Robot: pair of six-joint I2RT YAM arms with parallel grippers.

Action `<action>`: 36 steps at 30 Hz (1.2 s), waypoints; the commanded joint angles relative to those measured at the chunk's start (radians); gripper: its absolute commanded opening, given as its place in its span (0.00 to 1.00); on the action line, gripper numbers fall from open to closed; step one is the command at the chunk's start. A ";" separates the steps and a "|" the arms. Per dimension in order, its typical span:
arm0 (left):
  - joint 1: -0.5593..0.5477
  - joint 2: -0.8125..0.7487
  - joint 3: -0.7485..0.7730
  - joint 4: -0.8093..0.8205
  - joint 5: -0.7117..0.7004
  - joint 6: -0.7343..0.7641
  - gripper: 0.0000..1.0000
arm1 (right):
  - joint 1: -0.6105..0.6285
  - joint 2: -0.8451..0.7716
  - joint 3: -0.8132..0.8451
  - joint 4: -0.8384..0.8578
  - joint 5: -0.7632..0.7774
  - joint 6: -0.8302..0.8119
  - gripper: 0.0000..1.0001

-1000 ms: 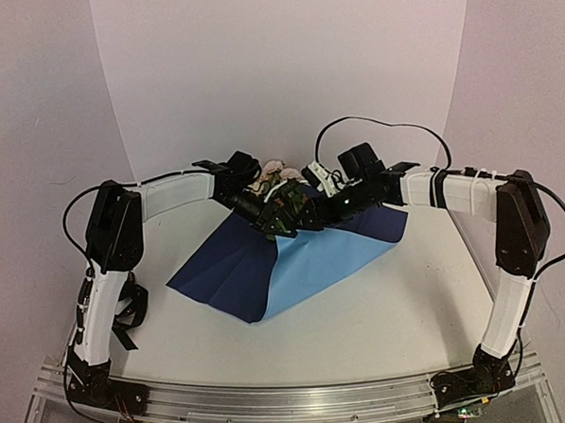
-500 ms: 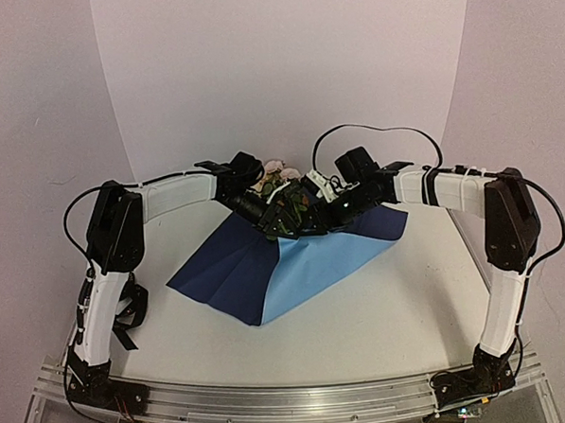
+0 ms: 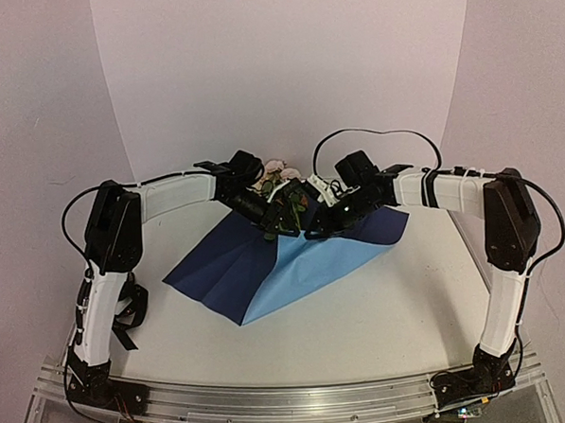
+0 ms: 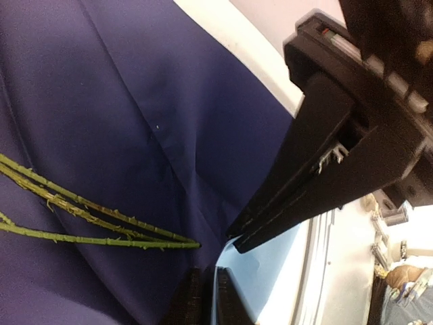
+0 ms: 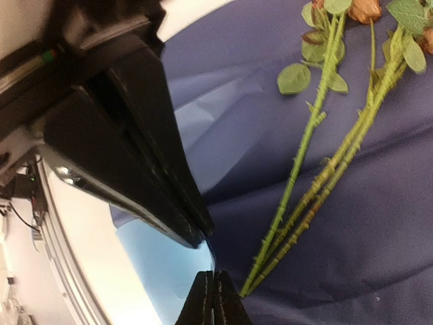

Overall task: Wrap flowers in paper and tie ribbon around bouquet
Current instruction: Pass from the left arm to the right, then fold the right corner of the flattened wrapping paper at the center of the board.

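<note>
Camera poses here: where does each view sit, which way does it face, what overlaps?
Top external: fixed above and behind the robot, looking down at the navy and light-blue paper sheet; left arm and right arm show.
Left wrist: on the left arm, looking past the left gripper onto the sheet's navy face; right gripper at upper right.
Right wrist: faces the opposite way; its own gripper at bottom, left gripper upper left.
Shared: both wrist views show thin green rose stems.

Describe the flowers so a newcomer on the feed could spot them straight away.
Start from the big creased paper on the table, navy on one face, light blue on the other. At its far end lie the flowers. They alone have thin green stems, leaves and pale rose heads.
</note>
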 commanded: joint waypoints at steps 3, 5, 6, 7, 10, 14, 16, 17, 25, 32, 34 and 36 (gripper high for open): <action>0.003 -0.146 -0.106 0.165 -0.100 -0.135 0.39 | -0.001 -0.050 -0.039 0.008 0.096 0.003 0.00; 0.008 -0.201 -0.194 0.259 -0.138 -0.206 0.52 | -0.001 -0.062 -0.061 0.042 0.114 0.016 0.00; 0.012 -0.237 -0.242 0.315 -0.162 -0.248 0.57 | -0.001 -0.071 -0.074 0.060 0.124 0.024 0.00; 0.018 -0.270 -0.295 0.364 -0.185 -0.288 0.58 | -0.001 -0.081 -0.088 0.082 0.137 0.031 0.00; 0.047 -0.352 -0.447 0.496 -0.254 -0.431 0.59 | 0.000 -0.100 -0.117 0.147 0.170 0.056 0.00; 0.080 -0.379 -0.578 0.567 -0.308 -0.559 0.56 | 0.000 -0.105 -0.143 0.239 0.182 0.103 0.00; 0.085 -0.370 -0.613 0.561 -0.331 -0.588 0.54 | 0.000 -0.096 -0.146 0.273 0.189 0.120 0.00; 0.088 -0.365 -0.630 0.564 -0.335 -0.609 0.53 | -0.001 -0.093 -0.147 0.288 0.195 0.127 0.00; 0.107 -0.347 -0.702 0.515 -0.420 -0.681 0.53 | -0.001 -0.046 -0.123 0.334 0.295 0.159 0.00; 0.111 -0.334 -0.678 0.446 -0.444 -0.669 0.55 | -0.002 0.002 -0.101 0.349 0.339 0.167 0.00; 0.119 -0.315 -0.670 0.421 -0.450 -0.670 0.56 | -0.002 0.014 -0.093 0.354 0.345 0.171 0.00; 0.126 -0.303 -0.676 0.411 -0.452 -0.679 0.56 | -0.003 0.025 -0.084 0.357 0.344 0.173 0.00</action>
